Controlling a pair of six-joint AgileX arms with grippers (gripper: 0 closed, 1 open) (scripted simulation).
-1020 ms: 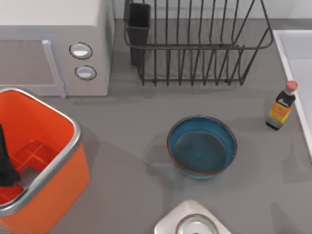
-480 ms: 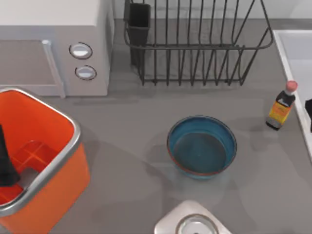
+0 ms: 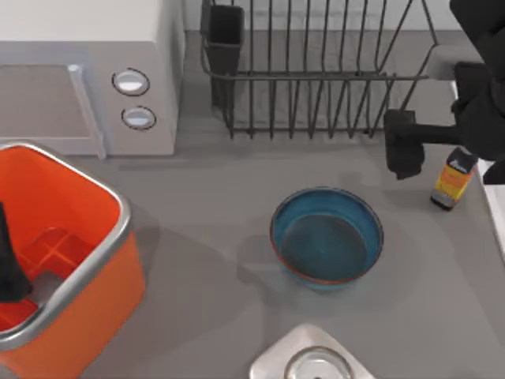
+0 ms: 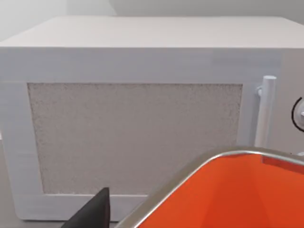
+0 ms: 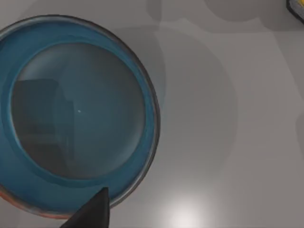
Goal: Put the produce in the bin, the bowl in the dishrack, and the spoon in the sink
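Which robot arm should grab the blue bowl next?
The right one, probably. Its gripper hangs beside the bottle on the table's right half, near the dishrack. The left gripper sits above the orange bin, far left.

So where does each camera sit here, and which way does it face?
Top view: above the table, looking down at the bowl, bin and dishrack; right pincer beside the bottle.
Left wrist view: low over the bin, facing the microwave; a dark fingertip shows.
Right wrist view: looking down on the bowl; a fingertip shows.
Shared: the bowl, in the top and right wrist views.
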